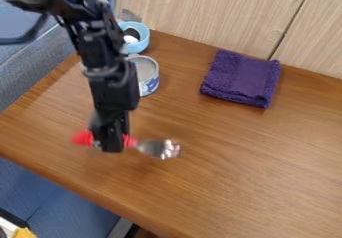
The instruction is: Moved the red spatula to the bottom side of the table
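The gripper (111, 145) was closed round the handle of the red spatula (159, 148), its fingers nearly together, with the metal blade pointing right. Gripper and spatula were over the left part of the table (247, 157), nearer its bottom edge than the back one. So the grasp looked done, and the carry perhaps mostly done (whether the spatula touched the wood, I couldn't tell). What seemed left was a little more travel towards the bottom edge, then lowering and release. The purple cloth (242, 78) lay by the back edge, well apart.
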`<move>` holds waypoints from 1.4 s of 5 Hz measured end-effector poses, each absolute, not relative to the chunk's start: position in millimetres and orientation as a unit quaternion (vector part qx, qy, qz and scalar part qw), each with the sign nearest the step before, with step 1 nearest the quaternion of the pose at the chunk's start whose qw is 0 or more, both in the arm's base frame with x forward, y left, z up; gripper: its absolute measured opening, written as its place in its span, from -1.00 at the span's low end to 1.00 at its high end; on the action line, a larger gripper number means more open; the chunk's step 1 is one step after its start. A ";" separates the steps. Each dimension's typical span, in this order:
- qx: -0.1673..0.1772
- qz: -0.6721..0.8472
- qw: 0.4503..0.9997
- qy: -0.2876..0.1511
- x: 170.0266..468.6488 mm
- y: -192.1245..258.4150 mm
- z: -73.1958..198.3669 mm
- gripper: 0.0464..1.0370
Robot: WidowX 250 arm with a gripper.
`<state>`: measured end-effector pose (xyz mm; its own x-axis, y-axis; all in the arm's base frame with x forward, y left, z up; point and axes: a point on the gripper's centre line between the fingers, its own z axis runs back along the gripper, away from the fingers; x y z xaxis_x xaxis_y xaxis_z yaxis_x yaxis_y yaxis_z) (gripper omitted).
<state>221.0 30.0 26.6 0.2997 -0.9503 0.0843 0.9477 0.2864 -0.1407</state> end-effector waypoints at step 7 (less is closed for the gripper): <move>-0.107 -0.577 0.809 0.021 226.3 23.2 12.8 0.87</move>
<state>226.3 23.2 12.8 0.3332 -0.9387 0.0889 0.9295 0.3111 -0.1981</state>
